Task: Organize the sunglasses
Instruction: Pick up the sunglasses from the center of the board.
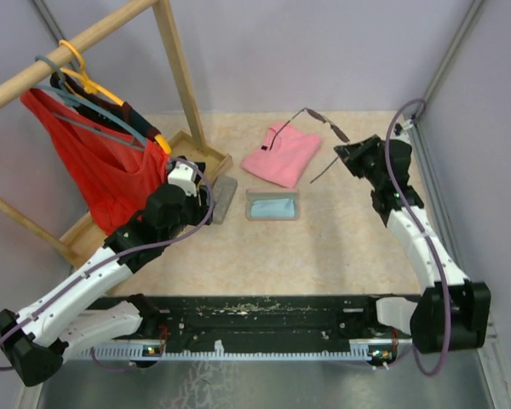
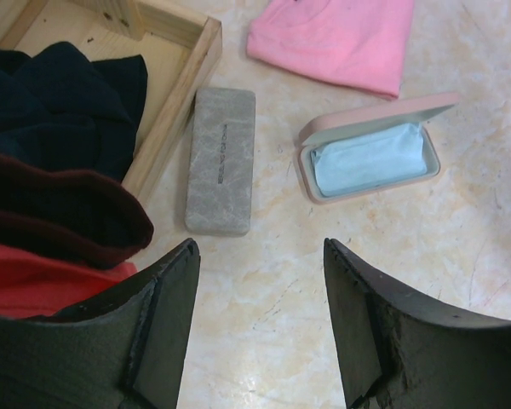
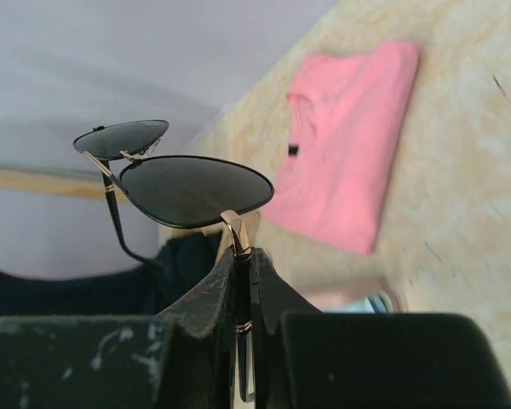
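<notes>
Holding the sunglasses [image 3: 196,189] aloft by one temple arm, right gripper [image 3: 243,274] clamped on it beyond and right of the open pink case [image 2: 370,128], I see my left gripper [image 2: 261,256] spread, empty, left of that case.

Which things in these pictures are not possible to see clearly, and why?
- Inside of grey case: left wrist view, lid closed.
- Print on that case: left wrist view, too small.
- Pink case: right wrist view, blurred, mostly behind right gripper.
</notes>
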